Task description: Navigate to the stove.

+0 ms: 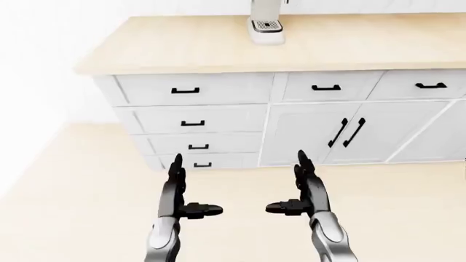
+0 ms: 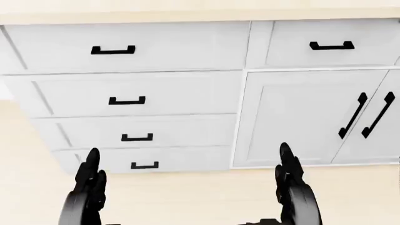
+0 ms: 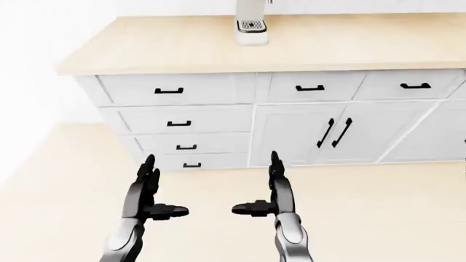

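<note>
Facing white cabinets [image 1: 291, 125] with no stove visible, both empty hands [image 1: 178, 191] [image 1: 306, 188], fingers spread, risk bumping the drawers [image 1: 193, 123] if walking straight on.

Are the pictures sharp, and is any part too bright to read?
Left-eye view: sharp, but the wall at left is washed out to white. Right-eye view: the same. Head view: sharp and evenly lit, drawers clear, hardly any shadows.
</note>
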Controlling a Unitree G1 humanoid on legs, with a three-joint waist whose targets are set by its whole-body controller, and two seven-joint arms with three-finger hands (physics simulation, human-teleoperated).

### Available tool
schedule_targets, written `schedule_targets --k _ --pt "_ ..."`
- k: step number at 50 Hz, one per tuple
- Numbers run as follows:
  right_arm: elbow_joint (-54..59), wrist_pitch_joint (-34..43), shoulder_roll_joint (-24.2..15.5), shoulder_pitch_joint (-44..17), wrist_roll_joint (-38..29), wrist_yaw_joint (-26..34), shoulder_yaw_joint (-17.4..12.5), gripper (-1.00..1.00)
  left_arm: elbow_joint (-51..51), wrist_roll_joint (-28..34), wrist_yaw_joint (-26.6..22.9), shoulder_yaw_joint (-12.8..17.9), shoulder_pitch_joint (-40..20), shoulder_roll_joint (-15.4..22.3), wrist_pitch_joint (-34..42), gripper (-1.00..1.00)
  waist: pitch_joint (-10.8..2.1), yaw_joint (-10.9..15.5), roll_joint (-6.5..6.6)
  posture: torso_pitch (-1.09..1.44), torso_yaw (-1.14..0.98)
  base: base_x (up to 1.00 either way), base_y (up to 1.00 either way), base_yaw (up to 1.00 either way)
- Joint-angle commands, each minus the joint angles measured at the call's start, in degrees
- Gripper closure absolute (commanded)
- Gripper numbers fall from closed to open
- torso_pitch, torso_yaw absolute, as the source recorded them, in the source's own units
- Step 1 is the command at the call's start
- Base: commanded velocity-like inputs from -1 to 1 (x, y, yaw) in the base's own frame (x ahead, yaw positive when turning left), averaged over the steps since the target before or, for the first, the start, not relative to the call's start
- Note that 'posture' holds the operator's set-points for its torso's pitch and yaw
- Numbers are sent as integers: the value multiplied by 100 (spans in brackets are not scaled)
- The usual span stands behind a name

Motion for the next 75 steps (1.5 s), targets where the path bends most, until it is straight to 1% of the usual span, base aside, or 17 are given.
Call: schedule_targets --k 1,3,4,5,7,8,20,24,30,35,40,46,49,53,55,63,75 --pt "-409 -366 -33 -179 -15 0 -5 -100 -515 -34 -1 12 -156 14 -316 -100 -5 -12 -45 0 0 0 0 0" --pt "-519 -296 -32 -140 -32 3 7 -100 -516 -39 3 16 -159 13 -316 -100 -354 41 -6 0 0 0 0 0" --pt "-397 -351 -33 -192 -39 -2 -5 -100 -514 -41 3 19 -163 15 -315 -100 -298 40 -10 0 0 0 0 0" --pt "-465 -323 -29 -162 -45 0 6 -100 -492 -43 4 24 -174 18 -328 -100 -92 39 -36 0 0 0 0 0" --pt "-464 -326 -27 -158 -55 1 9 -100 -458 -47 2 31 -176 20 -357 -100 -397 40 -44 0 0 0 0 0" --pt "-439 -342 -27 -163 -63 2 11 -100 -434 -58 -1 39 -185 21 -370 -100 -428 42 -44 0 0 0 0 0" --pt "-1060 -36 -29 -96 56 73 -20 -100 -1075 -24 225 144 -220 48 28 -100 -512 41 -24 0 0 0 0 0" --pt "-2121 776 -54 -49 85 83 -50 -100 -2316 148 302 126 -215 90 811 -100 -531 34 -18 0 0 0 0 0" --pt "-3704 2059 -189 -276 493 73 -465 -100 -4339 392 132 120 -415 173 2592 -100 -516 50 -19 0 0 0 0 0" --pt "-5399 3617 -367 -708 681 -57 -751 -100 -5783 284 57 443 -968 240 4142 -100 -506 56 -29 0 0 0 0 0" --pt "-6481 4747 -716 -1348 973 -318 -1037 -100 -6485 209 47 593 -1396 433 5047 -100 -444 63 -31 0 0 0 0 0" --pt "-6500 4623 -2013 -1502 2896 -1925 -1192 -100 -6502 -653 622 818 -1605 1008 5157 -100 -397 76 -71 0 0 0 0 0" --pt "-6500 4464 -2374 -1467 3561 -2441 -1232 -100 -6502 -1351 1163 889 -1596 1397 5098 -100 -364 78 -78 0 0 0 0 0" --pt "-6501 4250 -2774 -1438 4125 -2890 -1288 -100 -6502 -3403 2716 1204 -1640 2600 4869 -100 -339 70 -64 0 0 0 0 0" --pt "-6501 4203 -2791 -1412 4201 -2929 -1289 -100 -6503 -3976 3234 1190 -1546 3019 4638 -100 -313 60 -50 0 0 0 0 0" --pt "-6501 3741 -3012 -1249 4454 -3091 -1239 -100 -6503 -4163 3433 1145 -1460 3175 4505 -100 -283 74 -6 0 0 0 0 0" --pt "-6501 3913 -2661 -1197 4161 -2804 -1308 -100 -6503 -4251 3580 1051 -1465 3276 4432 -100 -282 64 7 0 0 0 0 0"
